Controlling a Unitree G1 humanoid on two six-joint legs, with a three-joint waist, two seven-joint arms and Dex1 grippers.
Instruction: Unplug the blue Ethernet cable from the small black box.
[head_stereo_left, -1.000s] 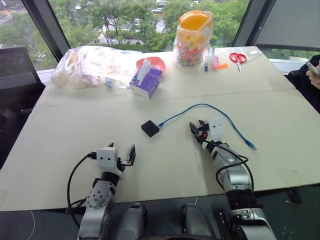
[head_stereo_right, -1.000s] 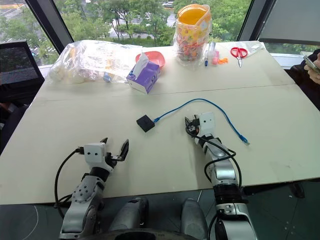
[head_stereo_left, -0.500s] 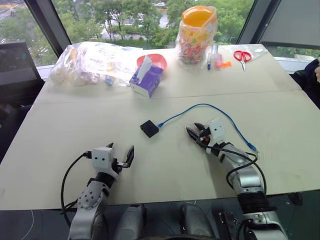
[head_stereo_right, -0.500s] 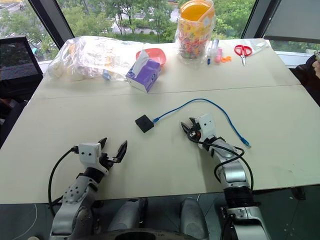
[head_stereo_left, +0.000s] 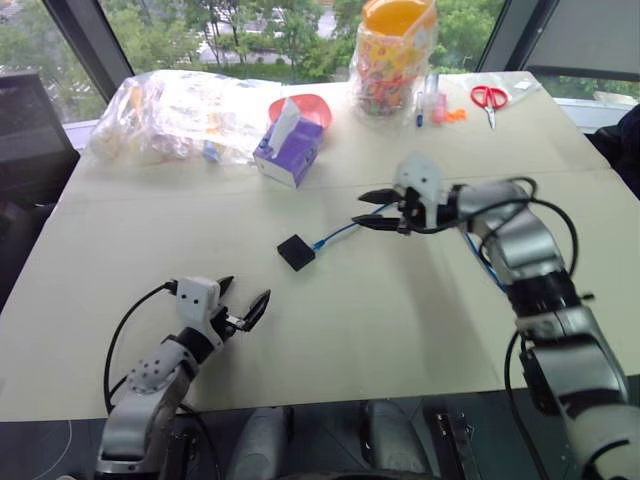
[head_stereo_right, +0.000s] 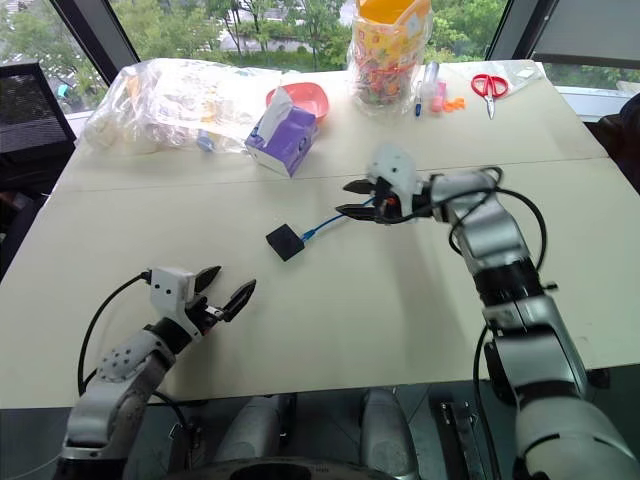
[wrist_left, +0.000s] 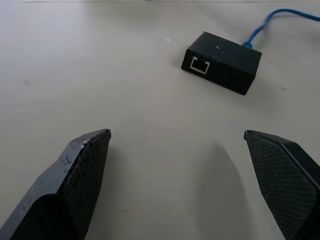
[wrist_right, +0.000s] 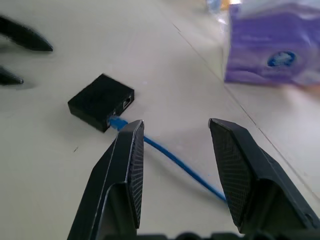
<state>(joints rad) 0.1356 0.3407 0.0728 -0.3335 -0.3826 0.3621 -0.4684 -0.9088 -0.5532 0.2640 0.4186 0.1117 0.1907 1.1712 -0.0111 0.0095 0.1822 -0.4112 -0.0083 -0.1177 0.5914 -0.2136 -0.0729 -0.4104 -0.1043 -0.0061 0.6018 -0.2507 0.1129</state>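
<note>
The small black box (head_stereo_left: 296, 252) lies flat near the middle of the table (head_stereo_left: 400, 330). The blue Ethernet cable (head_stereo_left: 335, 234) is plugged into the box's side and runs off to the right, passing under my right arm. My right gripper (head_stereo_left: 359, 210) hovers above the cable, just right of the box, fingers pointing left and open with nothing between them. In the right wrist view the box (wrist_right: 101, 101) and cable (wrist_right: 170, 155) lie just beyond the fingers (wrist_right: 127, 165). My left gripper (head_stereo_left: 246, 293) is open near the table's front edge, pointing at the box (wrist_left: 222, 62).
Along the far side stand a purple tissue box (head_stereo_left: 290, 152), a clear plastic bag (head_stereo_left: 170, 115), a red bowl (head_stereo_left: 310, 103), an orange-lidded jar (head_stereo_left: 395, 55), markers (head_stereo_left: 430, 100) and red scissors (head_stereo_left: 488, 98). A person's sleeve (head_stereo_left: 625, 150) is at the right edge.
My right arm has lifted off the table and swung up and left, the wrist rolling so the fingers now point left over the cable. The left hand rose slightly. The camera tilted down.
</note>
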